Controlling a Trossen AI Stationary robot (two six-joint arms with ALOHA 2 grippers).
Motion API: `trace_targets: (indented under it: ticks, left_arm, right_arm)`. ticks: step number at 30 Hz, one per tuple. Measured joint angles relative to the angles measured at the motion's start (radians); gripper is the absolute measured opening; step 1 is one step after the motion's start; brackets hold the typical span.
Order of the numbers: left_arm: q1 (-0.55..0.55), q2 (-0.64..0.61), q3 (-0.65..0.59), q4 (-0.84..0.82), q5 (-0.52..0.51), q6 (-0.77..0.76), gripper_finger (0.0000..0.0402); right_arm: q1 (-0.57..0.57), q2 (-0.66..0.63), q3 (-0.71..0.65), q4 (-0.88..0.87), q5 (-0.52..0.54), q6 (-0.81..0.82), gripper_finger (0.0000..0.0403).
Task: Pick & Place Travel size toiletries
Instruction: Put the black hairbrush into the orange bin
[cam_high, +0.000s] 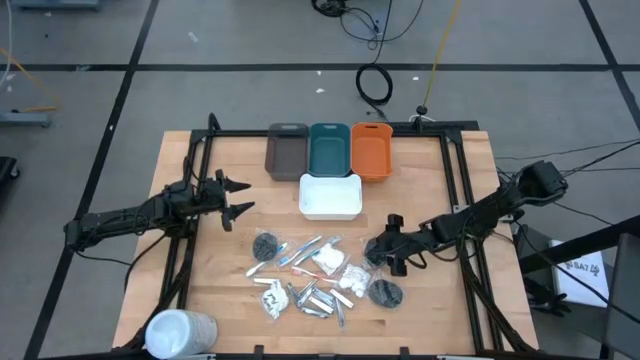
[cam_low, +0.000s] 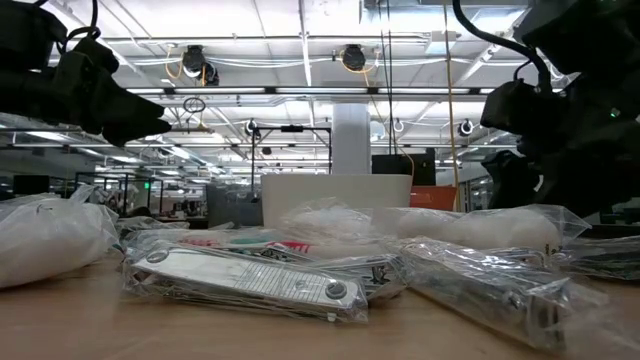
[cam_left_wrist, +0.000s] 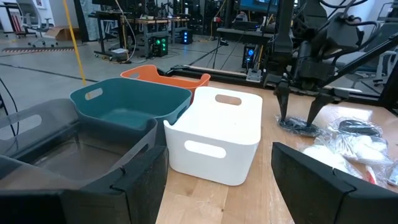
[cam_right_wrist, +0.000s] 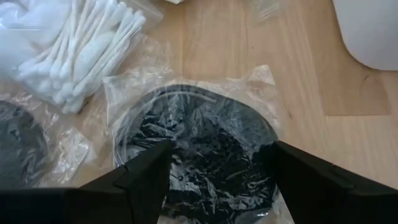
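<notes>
Your toiletries (cam_high: 315, 275) lie heaped on the table (cam_high: 230, 265) before the white tray (cam_high: 330, 196). Right gripper (cam_right_wrist: 214, 171), spread wide, straddles a bagged dark disc (cam_right_wrist: 199, 146): light, crinkly, slippery, so pinch its rim. Left gripper (cam_high: 238, 197) waits open.

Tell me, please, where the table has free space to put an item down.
Bare wood lies between the left gripper and the toiletries pile, and left of the grey tray. Crowded: around the pile, where the right gripper sits, below the white tray.
</notes>
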Motion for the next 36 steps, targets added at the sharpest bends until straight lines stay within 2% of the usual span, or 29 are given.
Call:
trace_targets:
  ticks: [5,9,26,32,36]
  left_arm:
    - [0.000,0.000,0.000,0.000,0.000,0.000,0.0274]
    - [0.000,0.000,0.000,0.000,0.000,0.000,0.0273]
    - [0.000,0.000,0.000,0.000,0.000,0.000,0.0274]
    - [0.000,0.000,0.000,0.000,0.000,0.000,0.0274]
    - [0.000,0.000,0.000,0.000,0.000,0.000,0.0274]
  right_arm:
    - [0.000,0.001,0.000,-0.001,-0.002,0.001,0.0238]
    - [0.000,0.001,0.000,-0.004,-0.003,0.001,0.0207]
    - [-0.001,0.001,0.000,-0.031,-0.011,0.000,0.0011]
    - [-0.001,-0.014,-0.001,-0.011,-0.033,-0.028,0.0001]
    - [-0.001,-0.050,-0.002,0.059,-0.032,-0.073,0.0013]
